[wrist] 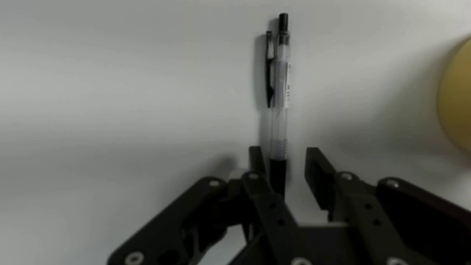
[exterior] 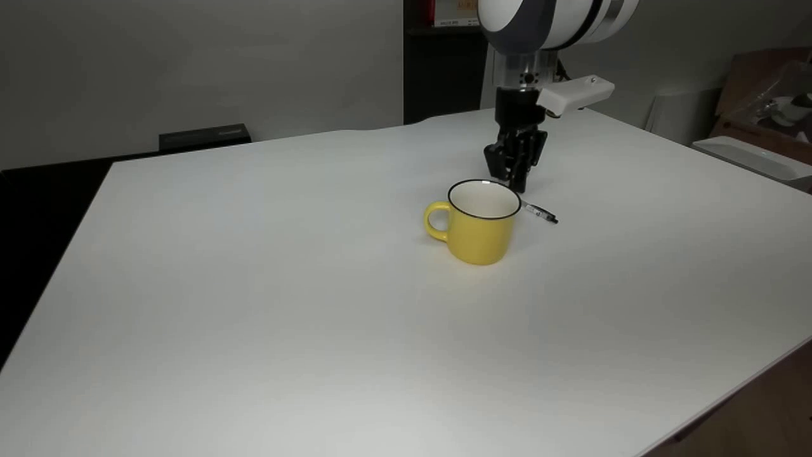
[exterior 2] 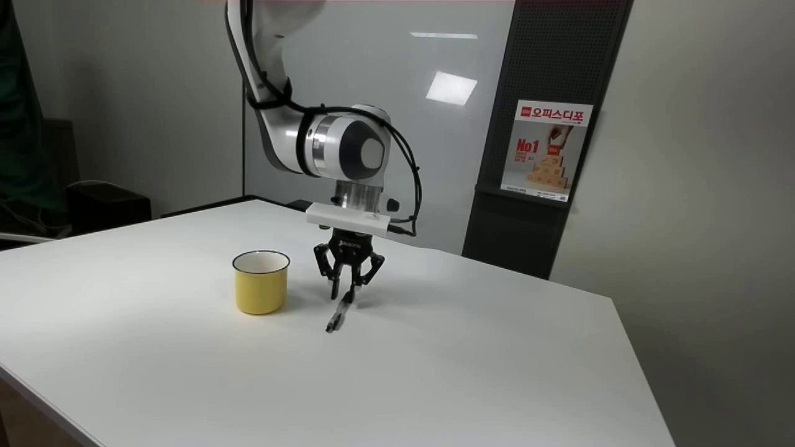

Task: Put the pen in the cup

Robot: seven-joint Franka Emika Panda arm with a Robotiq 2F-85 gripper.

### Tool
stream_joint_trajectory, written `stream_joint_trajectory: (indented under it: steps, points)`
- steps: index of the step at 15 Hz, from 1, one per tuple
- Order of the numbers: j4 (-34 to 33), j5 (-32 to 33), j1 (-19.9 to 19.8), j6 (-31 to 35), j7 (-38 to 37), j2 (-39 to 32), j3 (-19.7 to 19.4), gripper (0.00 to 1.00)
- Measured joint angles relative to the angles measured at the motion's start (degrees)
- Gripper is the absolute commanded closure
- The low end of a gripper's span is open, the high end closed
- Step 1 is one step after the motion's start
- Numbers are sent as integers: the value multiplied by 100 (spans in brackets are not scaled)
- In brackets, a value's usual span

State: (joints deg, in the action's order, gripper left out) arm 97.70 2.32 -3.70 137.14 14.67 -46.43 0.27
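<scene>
Wrist view shows the clear-barrelled click pen [wrist: 281,86] on the white table [wrist: 110,92], off-centre between the parted jaws of the gripper [wrist: 284,154], which should centre over it before squeezing, lest it skid.

The arm [exterior 2: 287,141] reaches down, its gripper [exterior 2: 344,294] pointing downward with the jaws parted.

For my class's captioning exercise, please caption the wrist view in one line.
The open gripper frames one end of the pen on the table, with part of the cup at right.
</scene>
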Motion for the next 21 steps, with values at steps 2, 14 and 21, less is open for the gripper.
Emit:
stream_joint_trajectory:
  steps: [2,14,21]
  points:
    - [8,0,0,14,0,0,0,21]
    - [1892,14,-215,1836,42,334,-35,54]
    - [2149,115,-190,2017,48,782,-38,99]
